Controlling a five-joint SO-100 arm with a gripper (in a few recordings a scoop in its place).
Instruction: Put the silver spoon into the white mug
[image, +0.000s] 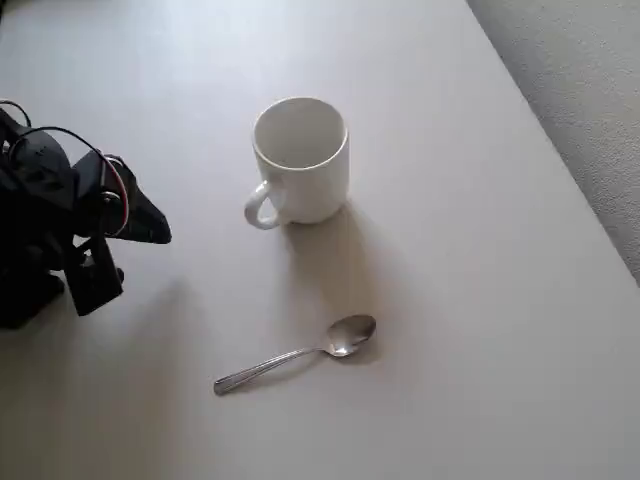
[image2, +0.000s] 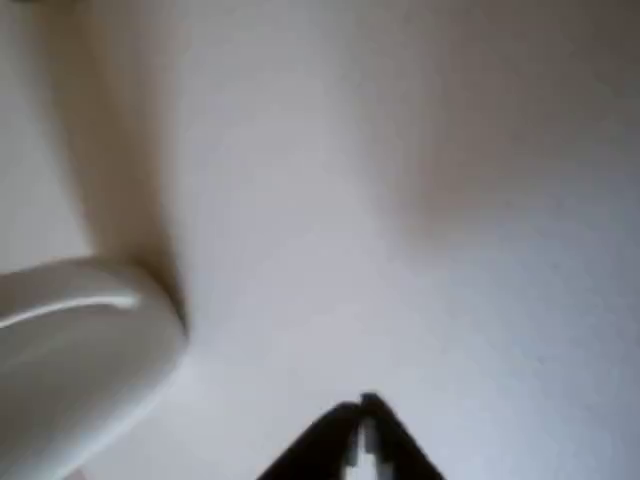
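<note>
White mug (image: 300, 160) stands upright mid-table (image: 480, 330), silver spoon (image: 296, 354) lying flat nearer, well apart; black gripper (image2: 362, 408) hangs off left, jaws closed on nothing

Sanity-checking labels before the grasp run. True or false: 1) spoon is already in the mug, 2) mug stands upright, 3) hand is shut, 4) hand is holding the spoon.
1) False: the silver spoon lies flat on the table, apart from the white mug.
2) True: its open mouth faces up in the overhead view.
3) True: the hand shows its fingertips together in the wrist view.
4) False: the hand holds nothing.
</note>
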